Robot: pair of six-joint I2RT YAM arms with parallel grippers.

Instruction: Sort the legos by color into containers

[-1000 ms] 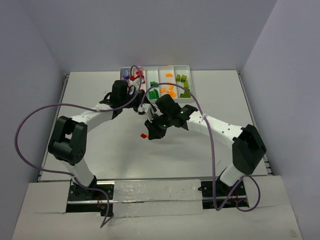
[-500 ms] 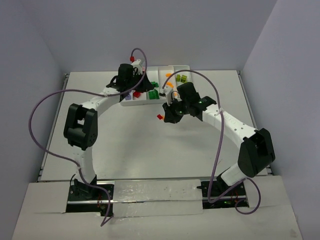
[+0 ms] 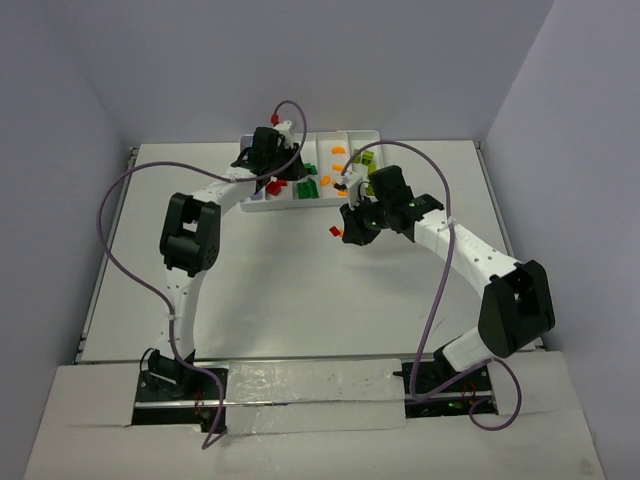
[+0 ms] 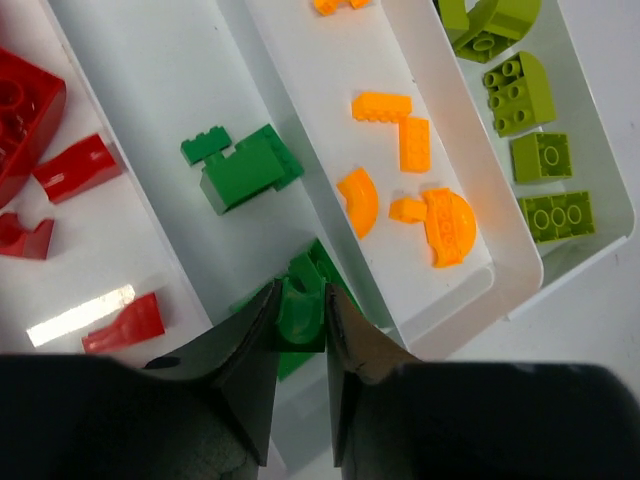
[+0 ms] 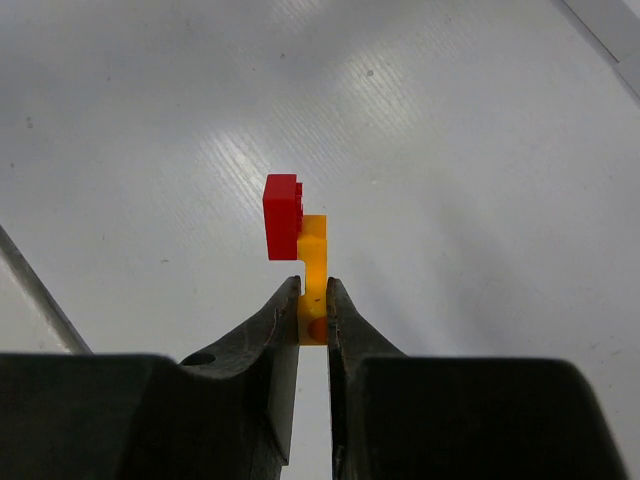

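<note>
My left gripper [image 4: 298, 292] is opening around a dark green lego [image 4: 300, 312] over the near end of the dark green compartment of the white tray [image 4: 522, 280]. The compartments hold red legos [image 4: 75, 165], dark green legos [image 4: 245, 175], orange legos [image 4: 445, 225] and lime green legos [image 4: 540, 158]. My right gripper [image 5: 313, 288] is shut on an orange lego [image 5: 314, 265] with a red lego [image 5: 283, 215] stuck to its tip, above the bare table. In the top view the left gripper [image 3: 284, 171] is over the tray [image 3: 365, 134]. The right gripper [image 3: 343, 229] is just in front of the tray.
The tray stands at the table's far edge, against the back wall. Purple cables loop from both arms over the table. A tray edge shows at the top right of the right wrist view [image 5: 30, 290].
My left arm has swung from in front of the tray to over it. My right arm has carried the orange and red legos up and to the right, closer to the tray.
</note>
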